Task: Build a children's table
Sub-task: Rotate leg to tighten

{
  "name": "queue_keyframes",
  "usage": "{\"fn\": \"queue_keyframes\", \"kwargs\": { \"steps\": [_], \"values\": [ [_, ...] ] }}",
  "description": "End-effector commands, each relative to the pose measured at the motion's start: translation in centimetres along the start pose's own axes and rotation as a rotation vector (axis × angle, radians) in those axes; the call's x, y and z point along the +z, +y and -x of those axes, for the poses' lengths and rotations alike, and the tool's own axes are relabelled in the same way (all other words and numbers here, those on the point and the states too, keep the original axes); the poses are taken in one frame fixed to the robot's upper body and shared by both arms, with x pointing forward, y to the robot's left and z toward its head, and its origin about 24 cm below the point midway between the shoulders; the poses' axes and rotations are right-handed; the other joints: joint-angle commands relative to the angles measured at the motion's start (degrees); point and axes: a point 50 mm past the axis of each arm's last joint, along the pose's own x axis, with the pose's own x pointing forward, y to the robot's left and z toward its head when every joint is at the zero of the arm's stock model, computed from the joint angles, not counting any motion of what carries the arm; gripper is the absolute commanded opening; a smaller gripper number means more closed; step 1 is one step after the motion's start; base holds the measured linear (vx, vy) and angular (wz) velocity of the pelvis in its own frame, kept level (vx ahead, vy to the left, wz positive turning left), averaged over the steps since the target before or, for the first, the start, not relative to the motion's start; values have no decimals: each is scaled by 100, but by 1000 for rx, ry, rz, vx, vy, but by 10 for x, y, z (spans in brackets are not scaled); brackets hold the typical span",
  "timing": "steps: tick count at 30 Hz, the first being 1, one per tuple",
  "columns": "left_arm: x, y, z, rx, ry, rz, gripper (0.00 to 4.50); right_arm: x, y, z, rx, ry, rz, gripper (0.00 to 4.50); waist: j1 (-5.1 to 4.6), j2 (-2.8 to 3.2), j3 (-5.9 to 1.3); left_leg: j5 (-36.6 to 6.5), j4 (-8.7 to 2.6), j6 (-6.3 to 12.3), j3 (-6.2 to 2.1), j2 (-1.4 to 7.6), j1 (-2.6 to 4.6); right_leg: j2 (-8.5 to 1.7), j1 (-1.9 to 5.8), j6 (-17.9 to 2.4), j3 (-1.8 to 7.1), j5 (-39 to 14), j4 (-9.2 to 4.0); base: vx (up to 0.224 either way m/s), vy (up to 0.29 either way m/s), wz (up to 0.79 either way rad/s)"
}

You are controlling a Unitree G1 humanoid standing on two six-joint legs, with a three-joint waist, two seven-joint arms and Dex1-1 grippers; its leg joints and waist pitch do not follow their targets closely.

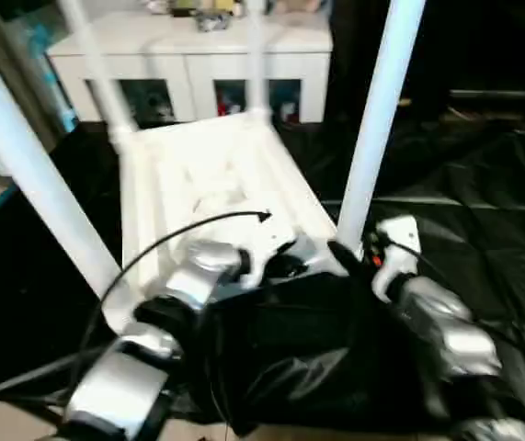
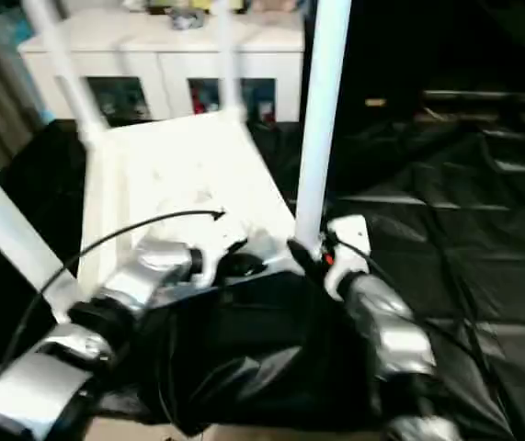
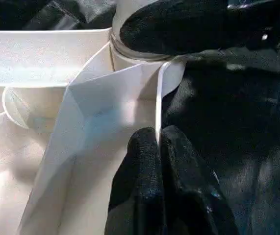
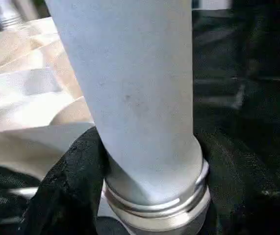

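Fingers of left gripper (image 3: pixel 158 147) pinched shut on a thin rib of the white plastic kids' table (image 1: pixel 211 184), upside down on the black-covered table (image 1: pixel 483 202). Right gripper (image 1: pixel 354 257) clamps the near-right tubular leg (image 4: pixel 130 93) at its ringed socket. Ribbed underside faces up, smooth legs standing. White cabinet (image 1: pixel 188 55) behind.

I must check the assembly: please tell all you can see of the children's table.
The children's table is white plastic and lies upside down on the black-covered work table, ribbed underside up, four tubular legs rising. The left gripper is shut on a thin rib at its near edge; the right gripper clasps the near right leg's base.
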Motion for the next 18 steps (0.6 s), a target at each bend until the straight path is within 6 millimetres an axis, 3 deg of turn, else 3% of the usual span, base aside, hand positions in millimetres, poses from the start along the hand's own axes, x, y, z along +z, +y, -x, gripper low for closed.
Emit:
{"fn": "queue_keyframes", "kwargs": {
  "steps": [1, 2, 3, 5, 7, 11, 12, 13, 15, 16, 17, 18],
  "values": [
    [31, -15, -19, -56, -89, -51, 0, -24, 42, -9, 174, 104, 21, 258, -75, -79, -203, -3460, -553, -89, -215, 232, 169, -185, 42, -409, 46, -3363, -540, 0, 0, 0],
    [30, -15, -19, -58, -88, -53, 0, -23, 42, -9, 181, 98, 19, 258, -82, -81, -206, -3457, -557, -58, -208, 233, 169, -195, 47, -449, 61, -3324, -532, 0, 0, 0],
    [30, -14, -18, -59, -87, -54, 0, -22, 41, -8, 187, 93, 17, 292, -86, -68, -213, -3378, -575, -33, -212, 243, 137, -207, 69, -517, 86, -3182, -505, 0, 0, 0],
    [27, -12, -13, -85, -85, -66, 0, -17, 37, -5, 233, 70, 21, 292, -80, -80, -223, -3278, -585, -3, -205, 248, 114, -219, 73, -613, 126, -3029, -479, 0, 0, 0],
    [21, -9, -3, -149, -84, -92, 0, -14, 31, 1, 319, 76, 56, 333, -63, -104, -247, -3079, -587, 61, -189, 256, 77, -231, 100, -744, 176, -2744, -440, 0, 0, 0],
    [12, -5, 12, -233, -73, -110, 0, -11, 23, 14, 460, 101, 127, 339, -8, -126, -305, -2313, -562, 285, -131, 282, -20, -242, 176, -1185, 255, -1576, -288, 13, -5, 0],
    [9, -5, 15, -256, -70, -113, 0, -10, 20, 17, 484, 105, 124, 339, 43, -160, -317, -1965, -517, 478, -85, 279, -15, -245, 165, -1310, 278, -1384, -252, 57, -32, 3],
    [6, -4, 21, -290, -60, -121, 0, -7, 16, 22, 521, 107, 128, 339, 55, -154, -325, -1897, -505, 522, -69, 280, 5, -250, 160, -1346, 282, -1392, -256, 57, -32, 3],
    [3, -4, 25, -312, -52, -128, 0, -5, 14, 24, 544, 108, 133, 339, 120, -178, -340, -1595, -466, 644, -48, 286, -25, -242, 179, -1402, 282, -1322, -220, 58, -48, 6],
    [0, -3, 32, -351, -42, -132, 0, -2, 9, 31, 603, 117, 143, 339, 170, -164, -359, -1381, -429, 692, -23, 305, -2, -228, 129, -1471, 297, -1100, -173, 58, -53, 6],
    [-2, -2, 35, -370, -38, -131, 0, -1, 8, 35, 633, 122, 148, 339, 227, -192, -391, -1081, -395, 777, -23, 308, -37, -227, 181, -1542, 286, -772, -99, 57, -52, 3],
    [-3, -2, 39, -397, -39, -131, 0, 0, 5, 39, 667, 128, 153, 339, 293, -186, -406, -814, -359, 881, -5, 310, -27, -220, 170, -1617, 283, -432, -51, 54, -42, 1]
  ]
}}
